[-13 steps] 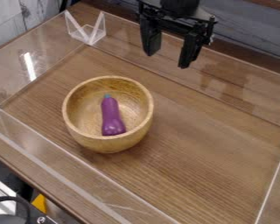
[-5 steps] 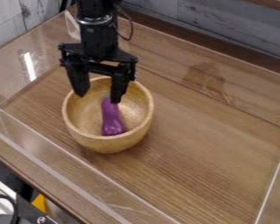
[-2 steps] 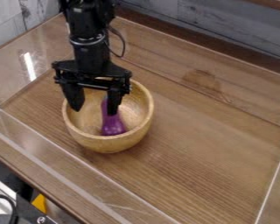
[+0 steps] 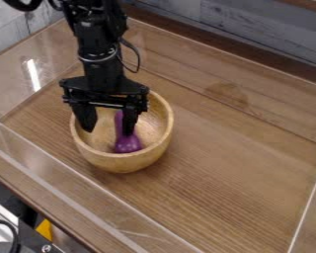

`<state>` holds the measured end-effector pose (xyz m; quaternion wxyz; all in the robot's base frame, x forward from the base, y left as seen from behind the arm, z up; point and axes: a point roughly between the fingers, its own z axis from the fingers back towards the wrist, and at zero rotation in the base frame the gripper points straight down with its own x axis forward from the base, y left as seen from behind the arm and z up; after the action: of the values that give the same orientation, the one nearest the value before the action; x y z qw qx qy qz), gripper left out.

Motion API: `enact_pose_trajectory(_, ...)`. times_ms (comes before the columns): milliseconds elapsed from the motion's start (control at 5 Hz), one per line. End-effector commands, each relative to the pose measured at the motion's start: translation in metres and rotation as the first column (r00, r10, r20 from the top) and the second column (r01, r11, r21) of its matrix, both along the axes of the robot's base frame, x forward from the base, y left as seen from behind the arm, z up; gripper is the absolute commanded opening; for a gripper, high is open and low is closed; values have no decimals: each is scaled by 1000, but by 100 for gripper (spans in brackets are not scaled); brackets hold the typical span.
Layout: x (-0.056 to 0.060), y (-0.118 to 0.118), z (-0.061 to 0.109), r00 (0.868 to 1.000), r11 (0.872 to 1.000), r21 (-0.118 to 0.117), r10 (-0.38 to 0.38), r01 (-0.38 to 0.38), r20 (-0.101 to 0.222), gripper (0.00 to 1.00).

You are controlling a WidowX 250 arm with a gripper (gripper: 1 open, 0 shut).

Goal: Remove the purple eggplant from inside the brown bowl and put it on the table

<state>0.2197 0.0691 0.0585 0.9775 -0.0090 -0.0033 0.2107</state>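
Lowered into the brown bowl (image 4: 121, 129), the wide-open, empty gripper (image 4: 108, 120) straddles the purple eggplant (image 4: 126, 136), probably light, stiff, slippery; grasp mid-body.

A brown wood-grain counter (image 4: 233, 148) with a plank pattern fills the view, bordered by low clear acrylic walls (image 4: 147, 219). Directly on it, toward the left, sits a round light tan wooden bowl (image 4: 150, 148) with a thick rim and visible grain
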Motion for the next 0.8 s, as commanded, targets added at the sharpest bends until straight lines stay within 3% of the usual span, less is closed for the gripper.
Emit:
enact_pose_trajectory(0, 3, 1, -3, 1000, 1000, 9, 8, -8, 27, 100)
enact_pose_trajectory(600, 5, -4, -16, 998, 1000, 19, 4, -6, 57, 100)
